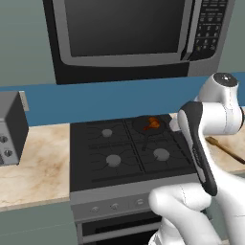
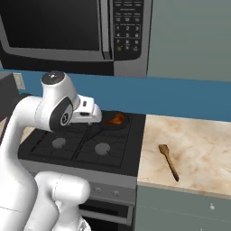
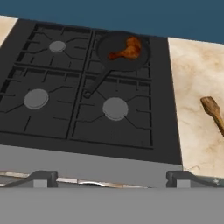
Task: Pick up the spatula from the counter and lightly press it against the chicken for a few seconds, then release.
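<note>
The wooden spatula (image 2: 169, 161) lies flat on the marble counter to the right of the stove, also seen as the spatula (image 3: 213, 109) and the spatula (image 1: 226, 149). A browned chicken piece (image 3: 128, 49) sits in a dark pan (image 3: 114, 57) on the stove's back right burner; the same chicken (image 2: 117, 119) and chicken (image 1: 152, 123) appear in both base views. My gripper (image 3: 112, 179) hovers above the stove's front edge, open, its fingertips (image 3: 41, 178) wide apart with nothing between them. It is well short of the pan and left of the spatula.
The black stove (image 1: 91, 143) has several burners. A microwave (image 1: 124, 33) hangs above it. A toaster (image 1: 9, 127) stands on the left counter. The pan's handle (image 3: 94, 83) points toward the stove's front. Marble counter (image 2: 198, 140) stretches right.
</note>
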### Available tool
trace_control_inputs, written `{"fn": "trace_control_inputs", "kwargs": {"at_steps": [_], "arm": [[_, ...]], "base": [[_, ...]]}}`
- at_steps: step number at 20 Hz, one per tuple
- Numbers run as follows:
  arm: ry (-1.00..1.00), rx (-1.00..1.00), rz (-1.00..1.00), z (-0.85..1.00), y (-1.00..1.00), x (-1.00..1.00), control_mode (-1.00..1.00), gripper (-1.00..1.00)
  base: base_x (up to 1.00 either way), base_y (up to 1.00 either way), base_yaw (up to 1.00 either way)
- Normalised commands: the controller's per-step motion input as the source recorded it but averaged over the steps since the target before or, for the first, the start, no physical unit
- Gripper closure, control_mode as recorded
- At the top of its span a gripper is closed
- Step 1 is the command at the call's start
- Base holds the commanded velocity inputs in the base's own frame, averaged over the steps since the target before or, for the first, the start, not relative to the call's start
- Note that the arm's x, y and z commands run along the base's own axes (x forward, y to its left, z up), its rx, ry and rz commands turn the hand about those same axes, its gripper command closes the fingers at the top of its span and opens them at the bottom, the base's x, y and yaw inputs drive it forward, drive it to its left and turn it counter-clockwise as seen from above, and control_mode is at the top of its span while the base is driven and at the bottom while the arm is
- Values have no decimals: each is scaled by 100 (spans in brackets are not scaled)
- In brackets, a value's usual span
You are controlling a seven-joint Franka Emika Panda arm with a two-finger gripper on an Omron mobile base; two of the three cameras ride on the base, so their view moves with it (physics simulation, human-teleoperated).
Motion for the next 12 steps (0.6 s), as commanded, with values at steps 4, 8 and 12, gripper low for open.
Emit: {"fn": "trace_control_inputs", "kwargs": {"at_steps": [4,8,12], "arm": [[-1,-11,2,-4,-40,-31,-100,-100],[0,-6,3,-1,-48,-17,-100,-100],[0,-1,4,0,-49,-6,-100,-100]], "base": [[0,0,0],[0,0,0],[0,0,0]]}}
